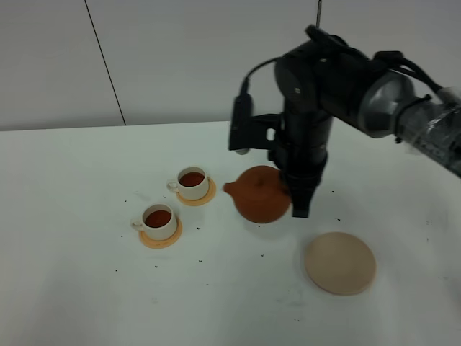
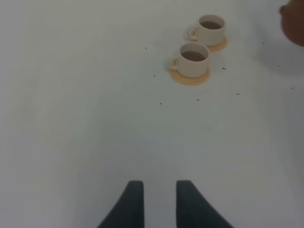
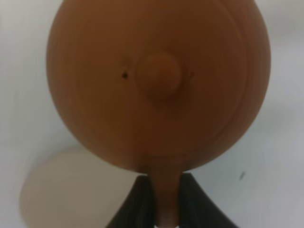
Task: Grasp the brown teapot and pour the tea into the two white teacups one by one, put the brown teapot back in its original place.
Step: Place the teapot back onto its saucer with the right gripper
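My right gripper (image 1: 300, 205) is shut on the handle of the brown teapot (image 1: 261, 193) and holds it above the table, spout toward the cups. The right wrist view looks down on the teapot (image 3: 159, 83) and its lid knob, with the gripper (image 3: 165, 202) clamped on the handle. Two white teacups (image 1: 193, 182) (image 1: 159, 220) stand on orange coasters left of the teapot, both holding dark tea (image 1: 191, 178). They also show in the left wrist view (image 2: 210, 29) (image 2: 193, 59). The pale tan coaster (image 1: 340, 262) lies bare to the right front. My left gripper (image 2: 156, 199) is empty, fingers slightly apart.
Small dark specks are scattered over the white table (image 1: 86, 288). The black right arm (image 1: 317, 94) looms over the teapot. The tan coaster also shows under the teapot in the right wrist view (image 3: 71, 190).
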You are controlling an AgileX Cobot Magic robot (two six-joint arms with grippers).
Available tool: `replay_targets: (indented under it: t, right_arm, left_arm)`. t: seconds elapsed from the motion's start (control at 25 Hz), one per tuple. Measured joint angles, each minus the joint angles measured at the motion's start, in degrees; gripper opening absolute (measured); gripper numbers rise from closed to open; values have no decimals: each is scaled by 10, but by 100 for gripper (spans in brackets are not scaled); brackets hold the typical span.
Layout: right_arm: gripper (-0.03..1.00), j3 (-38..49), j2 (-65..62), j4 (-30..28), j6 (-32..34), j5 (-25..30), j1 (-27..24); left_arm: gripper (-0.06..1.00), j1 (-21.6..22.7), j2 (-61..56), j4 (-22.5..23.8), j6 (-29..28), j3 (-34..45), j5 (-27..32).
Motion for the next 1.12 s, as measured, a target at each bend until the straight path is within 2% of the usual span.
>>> replay_targets:
  t: [0.32, 0.72, 0.88, 1.12]
  right_arm:
    - [10, 128, -68, -4, 25, -10, -24]
    - [10, 300, -161, -28, 83, -109, -30]
    - [10, 348, -177, -24, 86, -166, -50]
    - [10, 393, -182, -15, 86, -212, -74]
  left_arm:
    - [24, 0, 0, 0, 0, 0, 0]
    - [24, 0, 0, 0, 0, 0, 0]
    - [24, 0, 0, 0, 0, 0, 0]
    - [24, 0, 0, 0, 0, 0, 0]
